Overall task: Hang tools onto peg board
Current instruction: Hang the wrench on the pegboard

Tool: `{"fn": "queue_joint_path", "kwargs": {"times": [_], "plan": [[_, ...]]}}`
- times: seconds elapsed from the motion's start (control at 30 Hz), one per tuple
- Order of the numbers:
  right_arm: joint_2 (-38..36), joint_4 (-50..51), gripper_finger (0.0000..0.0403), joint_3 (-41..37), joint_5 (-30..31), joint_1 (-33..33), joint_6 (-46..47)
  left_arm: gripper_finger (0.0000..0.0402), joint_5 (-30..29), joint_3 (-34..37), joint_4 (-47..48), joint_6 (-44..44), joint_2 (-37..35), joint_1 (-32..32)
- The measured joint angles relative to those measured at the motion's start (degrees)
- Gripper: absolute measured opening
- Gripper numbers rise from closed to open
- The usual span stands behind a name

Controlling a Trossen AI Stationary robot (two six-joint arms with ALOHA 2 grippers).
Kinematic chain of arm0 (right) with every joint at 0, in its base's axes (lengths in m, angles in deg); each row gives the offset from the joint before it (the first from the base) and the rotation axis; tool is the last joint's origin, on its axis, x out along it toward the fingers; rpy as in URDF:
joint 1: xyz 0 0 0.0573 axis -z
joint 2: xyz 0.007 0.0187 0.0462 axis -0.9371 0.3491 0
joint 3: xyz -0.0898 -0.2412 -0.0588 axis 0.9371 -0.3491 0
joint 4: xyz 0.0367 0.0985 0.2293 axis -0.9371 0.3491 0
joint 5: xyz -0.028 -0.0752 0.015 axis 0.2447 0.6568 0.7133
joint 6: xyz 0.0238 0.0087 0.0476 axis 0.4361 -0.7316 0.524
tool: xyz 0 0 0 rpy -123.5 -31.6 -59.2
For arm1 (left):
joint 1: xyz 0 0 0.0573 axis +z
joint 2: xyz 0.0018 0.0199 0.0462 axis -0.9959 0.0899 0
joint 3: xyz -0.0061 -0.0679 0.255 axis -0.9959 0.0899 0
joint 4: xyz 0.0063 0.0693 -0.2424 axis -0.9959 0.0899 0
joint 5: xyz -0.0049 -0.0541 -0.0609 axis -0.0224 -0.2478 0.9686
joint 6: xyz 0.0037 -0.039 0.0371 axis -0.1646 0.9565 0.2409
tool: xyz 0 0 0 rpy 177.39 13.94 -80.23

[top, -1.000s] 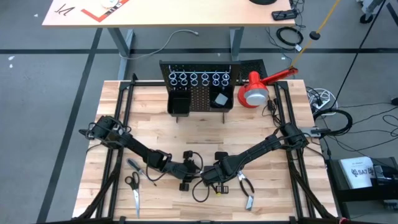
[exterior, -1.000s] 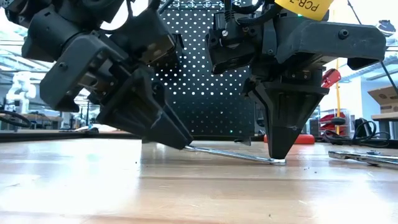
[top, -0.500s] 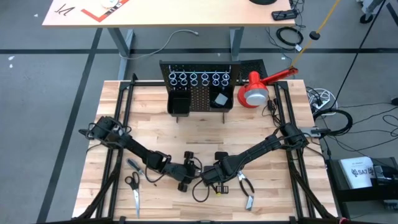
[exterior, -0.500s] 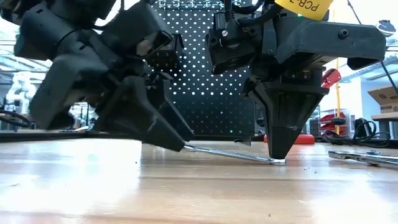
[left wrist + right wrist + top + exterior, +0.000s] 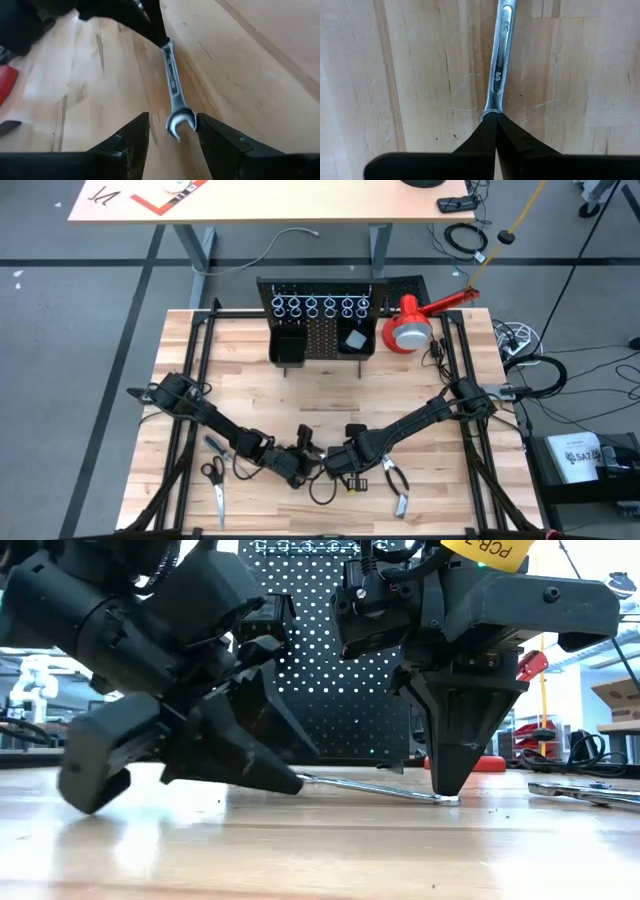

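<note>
One camera hangs high, looking straight down on the whole light wooden bench [image 5: 330, 395]. Another sits at bench-top level, facing the black perforated peg board [image 5: 345, 650] at twelve o'clock, very close to both arms. Each wrist camera looks closely past its jaws; both share the slim silver wrench [image 5: 174, 90] [image 5: 498, 65].

Silver wrench [image 5: 173, 92] flat on wooden table [image 5: 260, 65]; open-jawed end between parted left gripper [image 5: 172, 131] fingers; far end under dark right gripper [image 5: 159, 36].

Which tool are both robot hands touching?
The silver wrench in the middle. The scissors and pliers lie alone at the sides.
</note>
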State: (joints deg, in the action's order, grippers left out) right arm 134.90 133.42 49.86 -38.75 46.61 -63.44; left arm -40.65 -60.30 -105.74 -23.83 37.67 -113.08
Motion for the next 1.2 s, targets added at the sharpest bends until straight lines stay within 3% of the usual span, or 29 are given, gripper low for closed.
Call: {"fn": "queue_joint_path", "kwargs": {"times": [0.2,0.5,0.6,0.73,1.03,1.2], "plan": [[0.00,-0.02,0.0000,0.00,-0.01,0.00,0.15,0.0167,-0.48,-0.43,-0.70,-0.80,0.73,0.25],[0.00,-0.06,0.0000,0.00,-0.04,0.00,0.08,0.0076,3.33,-1.22,3.75,-2.33,0.73,1.35],[0.00,-0.07,0.0000,0.00,-0.14,0.00,-0.05,0.0068,3.41,-1.20,3.84,-3.52,0.75,1.31],[0.00,-0.07,0.0000,0.00,-0.22,0.00,-0.05,0.0089,3.39,-1.15,4.07,-6.56,0.75,1.26],[0.00,-0.04,0.0000,0.00,-0.20,0.00,-0.05,0.0202,3.66,-1.07,6.16,-1.66,0.79,2.30],[0.00,-0.04,0.0000,-0.02,-0.20,0.00,-0.05,0.0216,3.42,-0.96,5.76,-1.74,0.81,2.57]]}}
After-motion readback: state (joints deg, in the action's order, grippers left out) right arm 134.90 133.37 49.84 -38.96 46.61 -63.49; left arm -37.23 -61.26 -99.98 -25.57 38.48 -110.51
